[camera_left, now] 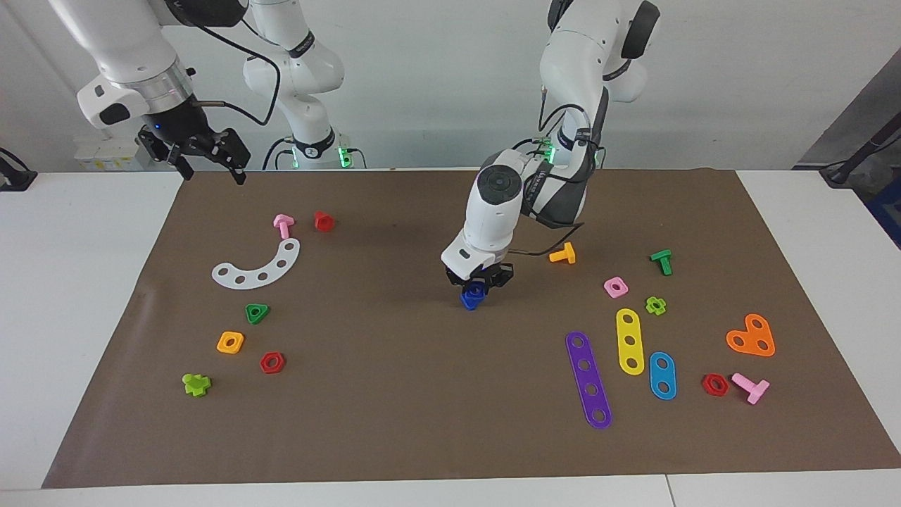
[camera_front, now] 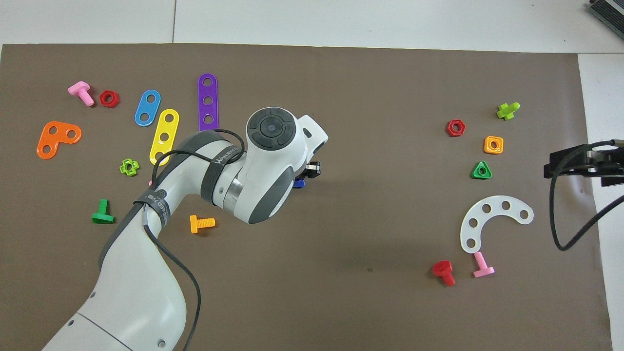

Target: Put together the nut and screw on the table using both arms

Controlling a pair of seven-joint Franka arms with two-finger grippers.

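A: Where's the blue stuff rel. to the left gripper [camera_left: 480,280]?
B: Right at its tips, mid-sheet. A dark blue piece is held in the fingers above the brown sheet [camera_left: 394,394] – looks like the nut [camera_left: 473,294] w/ its round hole, fingers down around it. From overhead only a blue sliver [camera_front: 299,183] shows past the wrist.
A: And the screw?
B: Can't pick it out separately; it's one blue lump at the tips. Could be both pieces together, can't tell.
A: Gripper state?
B: Fingers narrow, closed in on the blue piece, which is held up off the sheet.
A: Right gripper [camera_left: 211,160]?
B: Up in the air over the sheet's edge at the right arm's end, waiting. Fingers look spread apart, nothing between them.
A: Any containers?
B: No. Loose parts flat on the table [camera_left: 77,296] only. Toward the right arm's end: white arc [camera_left: 257,265], pink bolt [camera_left: 283,225], red bolt [camera_left: 324,221], green tri. nut [camera_left: 257,313], orange sq. nut [camera_left: 230,342], red hex nut [camera_left: 272,362], lime bolt [camera_left: 196,384]. Toward the left arm's end: orange bolt [camera_left: 563,253], pink sq. nut [camera_left: 615,286], green bolt [camera_left: 662,261], purple strip [camera_left: 588,379], yellow strip [camera_left: 630,341], blue strip [camera_left: 662,375].
A: Closest to the blue piece?
B: Orange bolt, nearer the robots, but well apart from it.
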